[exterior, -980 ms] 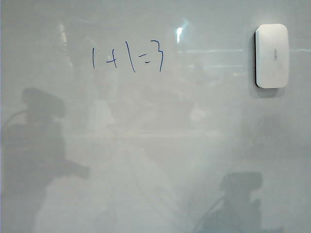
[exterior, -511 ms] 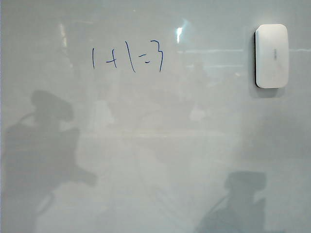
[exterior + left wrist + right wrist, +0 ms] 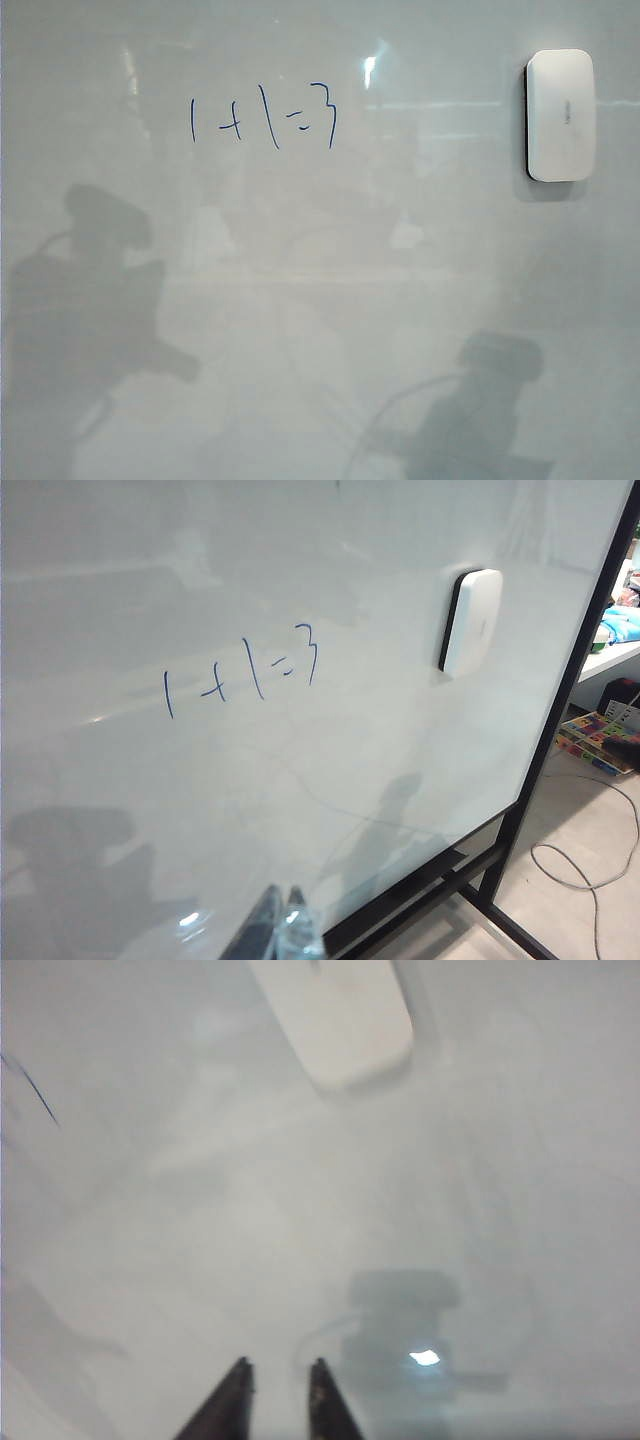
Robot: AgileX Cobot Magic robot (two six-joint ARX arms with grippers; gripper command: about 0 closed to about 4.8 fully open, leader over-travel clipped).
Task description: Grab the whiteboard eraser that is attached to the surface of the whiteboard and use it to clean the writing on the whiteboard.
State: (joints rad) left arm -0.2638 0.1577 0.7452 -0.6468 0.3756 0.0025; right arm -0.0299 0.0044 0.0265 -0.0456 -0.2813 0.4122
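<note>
The eraser (image 3: 560,115) clings to the whiteboard (image 3: 320,300) beside the writing (image 3: 262,120); right tool (image 3: 278,1380) slightly spread, empty; left tool (image 3: 280,920) pressed together, both well short.

you see the whiteboard (image 3: 300,300) on a black stand (image 3: 560,730); the eraser (image 3: 560,115) clings at its upper right, the writing (image 3: 262,118) upper left.
</note>
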